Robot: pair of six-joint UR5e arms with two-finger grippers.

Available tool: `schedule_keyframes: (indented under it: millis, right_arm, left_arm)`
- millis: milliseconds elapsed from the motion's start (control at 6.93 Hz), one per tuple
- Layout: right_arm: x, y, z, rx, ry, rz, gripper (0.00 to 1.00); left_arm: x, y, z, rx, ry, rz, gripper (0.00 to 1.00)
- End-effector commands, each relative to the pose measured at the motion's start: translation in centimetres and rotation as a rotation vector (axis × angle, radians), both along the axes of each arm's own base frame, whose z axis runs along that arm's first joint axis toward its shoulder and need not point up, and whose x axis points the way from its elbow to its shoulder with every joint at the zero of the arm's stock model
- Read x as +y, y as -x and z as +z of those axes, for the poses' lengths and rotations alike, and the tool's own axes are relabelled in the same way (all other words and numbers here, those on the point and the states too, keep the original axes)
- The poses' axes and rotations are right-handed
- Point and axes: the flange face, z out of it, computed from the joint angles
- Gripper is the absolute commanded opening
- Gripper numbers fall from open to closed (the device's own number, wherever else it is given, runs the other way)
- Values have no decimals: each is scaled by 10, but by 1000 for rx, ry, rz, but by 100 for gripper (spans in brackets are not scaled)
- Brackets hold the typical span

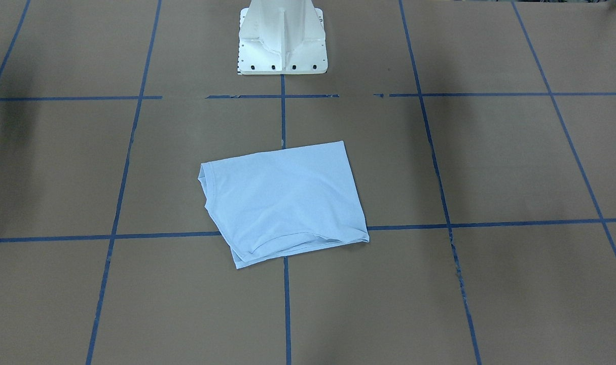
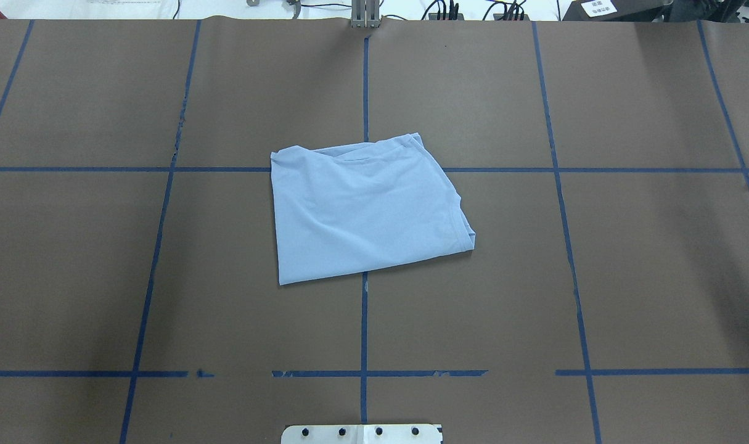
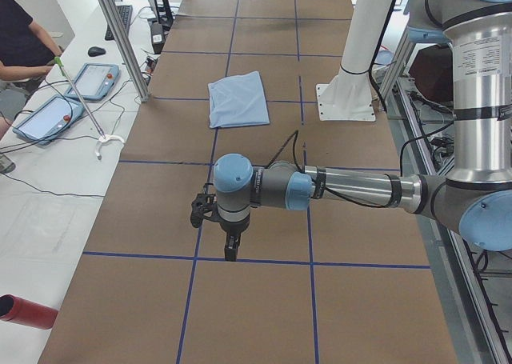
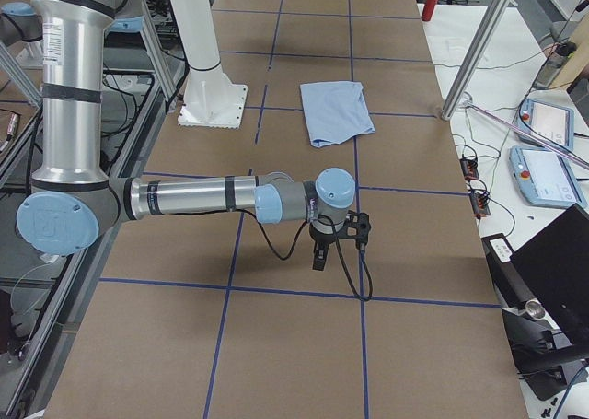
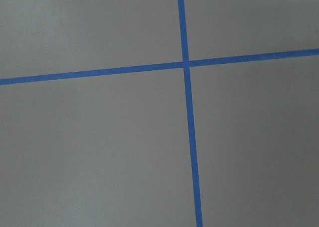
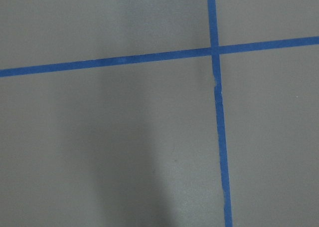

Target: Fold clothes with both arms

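The clothes are one light blue T-shirt [image 1: 282, 197], folded into a rough rectangle and lying flat mid-table [image 2: 365, 209] in front of the pedestal [image 3: 238, 98] [image 4: 336, 110]. Neither arm touches it. My left gripper [image 3: 230, 248] hangs over bare table far from the shirt, on the near arm in the exterior left view. My right gripper [image 4: 319, 258] hangs over bare table on the other side, on the near arm in the exterior right view. Only the side views show the grippers, and both are open. Both wrist views show only brown surface and blue tape lines.
The white pedestal base [image 1: 282, 45] stands behind the shirt. A person [image 3: 20, 36] sits at a side bench with control tablets [image 3: 48, 116] and a slanted metal post [image 3: 120, 36]. A red cylinder [image 3: 28, 310] lies at the bench's near end. Blue tape [image 2: 365, 308] grids the brown table.
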Motion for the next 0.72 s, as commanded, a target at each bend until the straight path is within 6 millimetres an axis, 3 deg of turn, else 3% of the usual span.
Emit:
schedule_keyframes:
  millis: [0,577]
  right_arm:
    - [2,0,0,-16,4,-2,100]
    - [3,0,-3,-17,1,-1,100]
  left_arm:
    - [1,0,1,0,5,0,100]
    - [1,0,2,0,8,1,100]
